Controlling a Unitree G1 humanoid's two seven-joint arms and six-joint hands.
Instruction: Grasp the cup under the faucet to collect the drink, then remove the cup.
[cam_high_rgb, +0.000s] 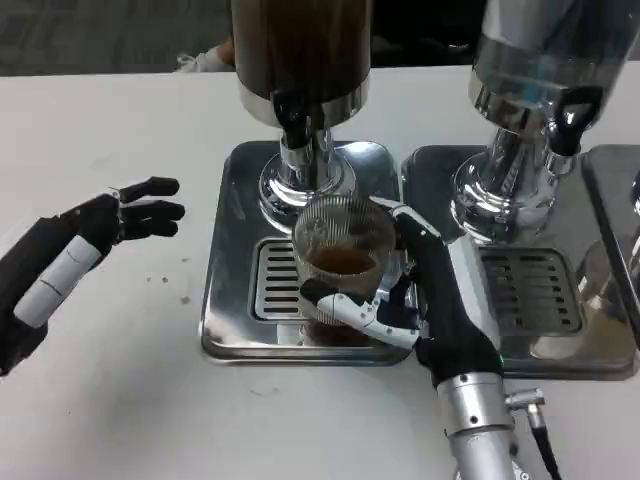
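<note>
I see the right hand (415, 300) wrapped around the ribbed glass cup (343, 262), which stands on the drip tray (225, 300) below the faucet (293, 118), holding some brown drink. Left hand (95, 240) hovers released. Judged: collection underway or done; removal remains.

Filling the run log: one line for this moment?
right hand: holds cup under faucet | cup: drink inside | left hand: open

Two drink dispensers (302, 60) (545, 60), three drip trays (225, 300) (560, 355), one cup (343, 250), two hands (90, 245) (425, 300)
</note>
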